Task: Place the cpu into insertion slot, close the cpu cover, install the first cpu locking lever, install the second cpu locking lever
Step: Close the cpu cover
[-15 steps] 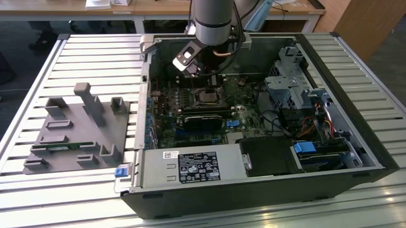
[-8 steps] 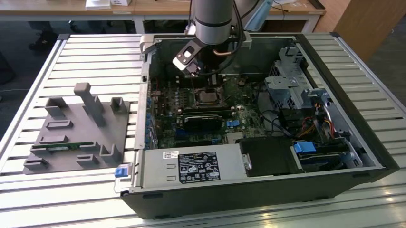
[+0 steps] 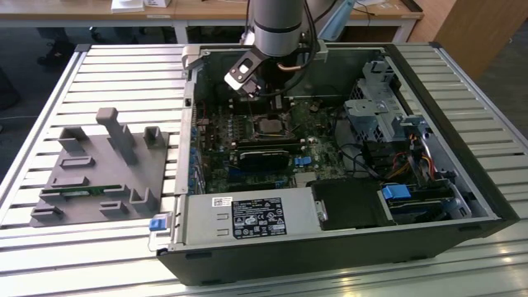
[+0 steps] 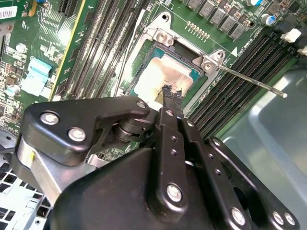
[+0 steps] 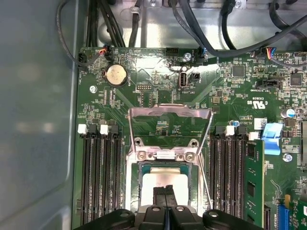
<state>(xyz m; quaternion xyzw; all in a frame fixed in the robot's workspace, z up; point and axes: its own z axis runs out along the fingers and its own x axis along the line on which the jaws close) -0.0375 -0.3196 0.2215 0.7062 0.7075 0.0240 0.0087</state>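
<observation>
The cpu (image 5: 149, 186) is already sitting flat in the insertion slot (image 5: 139, 178). It has a pale silvery top and lies level between the two banks of black memory slots (image 5: 100, 177) on the green board. The cpu cover (image 5: 170, 113) is flipped up open, just a thin shiny frame. One locking lever (image 4: 249, 82) sticks out loose over the memory slots.

The arm (image 3: 276, 25) drops in steeply from the far edge of the open case (image 3: 462, 161). The gripper (image 4: 171, 92) has its fingers pinched together with nothing between them, tips right over the chip. Can't tell if they're touching it.

There's a printed label (image 3: 257, 218) on the box at the case's near edge, but I can't make out the text.
</observation>
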